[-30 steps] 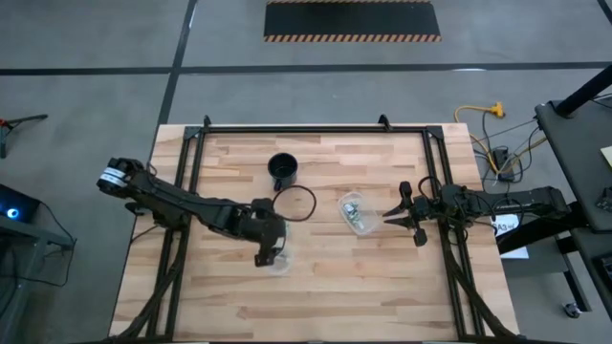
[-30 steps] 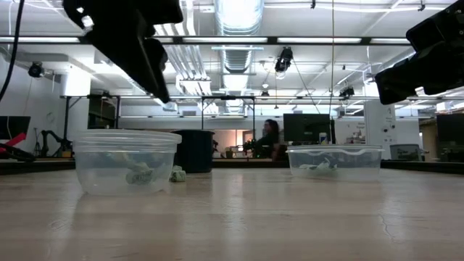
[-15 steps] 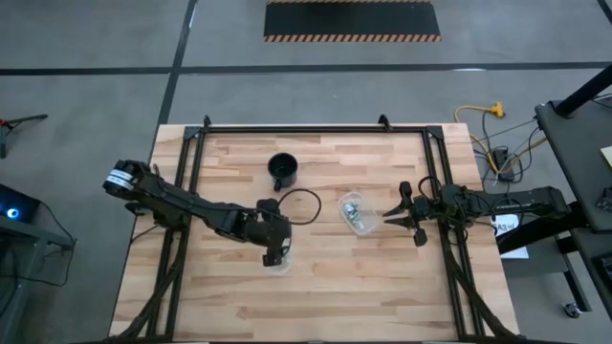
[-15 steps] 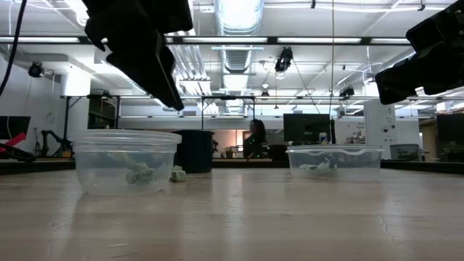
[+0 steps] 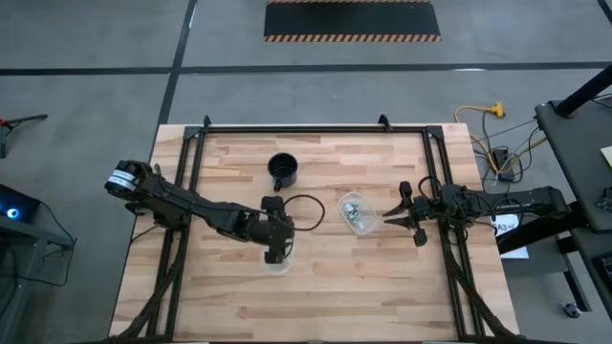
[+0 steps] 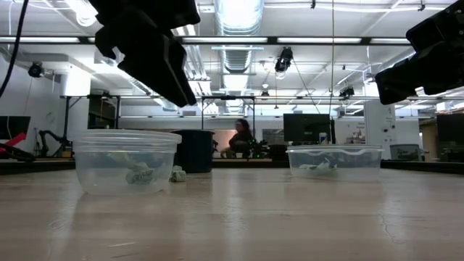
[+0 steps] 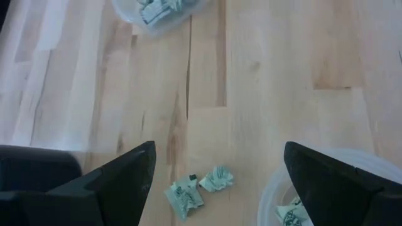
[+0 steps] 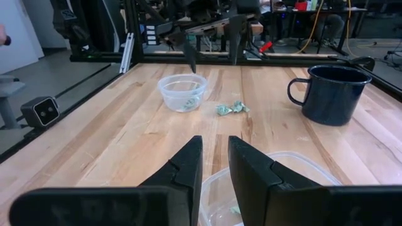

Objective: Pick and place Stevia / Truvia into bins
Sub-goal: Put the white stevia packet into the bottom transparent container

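Observation:
Two crumpled pale green Stevia sachets [image 7: 185,196] [image 7: 217,179] lie flat on the wood beside the round clear bin [image 5: 278,262], which holds more sachets [image 6: 139,175]. My left gripper [image 5: 276,241] hangs wide open above the two loose sachets, one finger [image 7: 122,179] on either side of them in its wrist view, touching nothing. The oblong clear bin [image 5: 357,212], also with sachets in it, stands right of centre. My right gripper [image 5: 390,216] waits just right of it, above the table, with only a narrow gap [image 8: 215,160] between its fingers.
A black mug [image 5: 283,170] stands at the far middle of the table. A black cable loop [image 5: 302,209] from the left arm hangs over the wood between mug and round bin. Black frame rails [image 5: 191,162] run along the left, right and far edges.
My left gripper has shifted a little toward the table's right edge and slightly down, over the loose sachets, rolling about its wrist; it has stayed wide open. A person in the room behind has walked across.

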You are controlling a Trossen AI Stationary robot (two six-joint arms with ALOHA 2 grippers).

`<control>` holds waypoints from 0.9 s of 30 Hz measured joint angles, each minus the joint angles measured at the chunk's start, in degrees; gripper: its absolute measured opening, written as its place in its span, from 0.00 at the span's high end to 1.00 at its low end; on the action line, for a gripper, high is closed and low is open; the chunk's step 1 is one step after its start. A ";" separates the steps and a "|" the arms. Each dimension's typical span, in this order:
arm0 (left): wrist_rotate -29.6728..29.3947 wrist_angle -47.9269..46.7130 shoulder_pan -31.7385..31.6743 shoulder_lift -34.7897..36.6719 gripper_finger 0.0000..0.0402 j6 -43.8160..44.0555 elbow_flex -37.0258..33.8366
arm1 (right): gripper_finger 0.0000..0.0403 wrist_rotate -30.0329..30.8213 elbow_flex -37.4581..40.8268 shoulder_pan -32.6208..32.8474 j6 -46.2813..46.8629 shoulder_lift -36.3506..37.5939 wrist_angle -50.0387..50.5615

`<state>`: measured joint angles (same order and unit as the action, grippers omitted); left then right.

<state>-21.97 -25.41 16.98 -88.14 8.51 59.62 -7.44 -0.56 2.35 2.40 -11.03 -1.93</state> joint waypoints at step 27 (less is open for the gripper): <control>7.02 -17.19 -7.91 -0.13 0.17 25.80 2.16 | 0.83 0.00 0.00 0.00 0.03 0.00 0.00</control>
<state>-14.95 -42.60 9.07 -88.27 34.32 61.79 -7.44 -0.56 2.35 2.43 -11.03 -1.93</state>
